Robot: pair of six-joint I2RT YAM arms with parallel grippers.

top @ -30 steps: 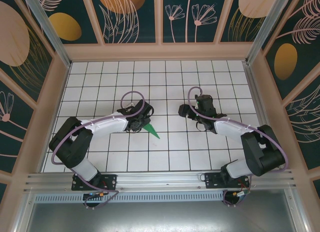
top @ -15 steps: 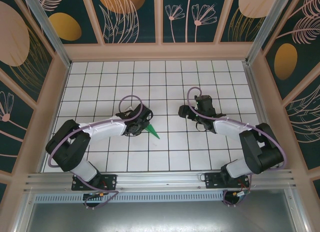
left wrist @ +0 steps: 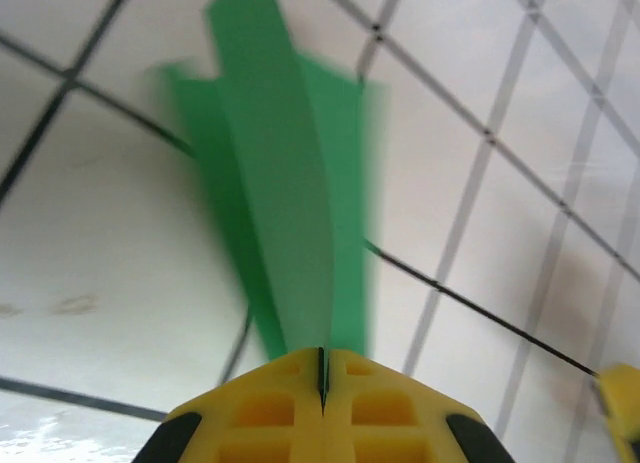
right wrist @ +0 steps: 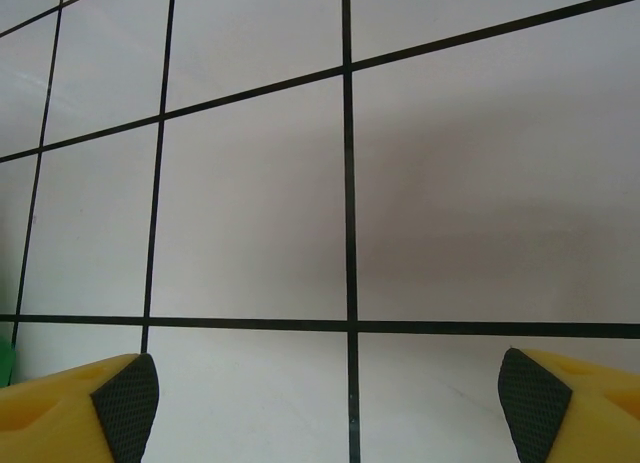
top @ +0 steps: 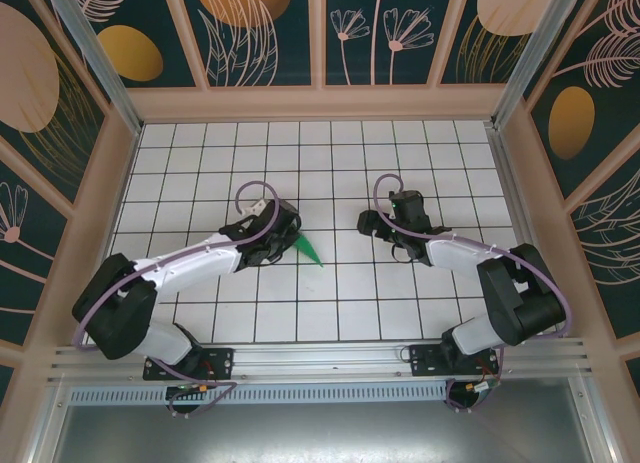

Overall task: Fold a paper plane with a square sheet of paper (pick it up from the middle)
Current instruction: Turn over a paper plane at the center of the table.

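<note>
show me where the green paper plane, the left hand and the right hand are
slim bright-green paper plane [left wrist: 288,193], left wrist view, on its centre strip.
left hand [left wrist: 322,368], left wrist view, where its shut yellow fingertips meet.
right hand [right wrist: 328,393], right wrist view, midway between its open yellow fingertips.

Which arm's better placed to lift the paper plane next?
Left. The left gripper is shut on the paper plane, so it can probably lift straight away. The right gripper hangs open over the bare table, apart from the plane.
</note>
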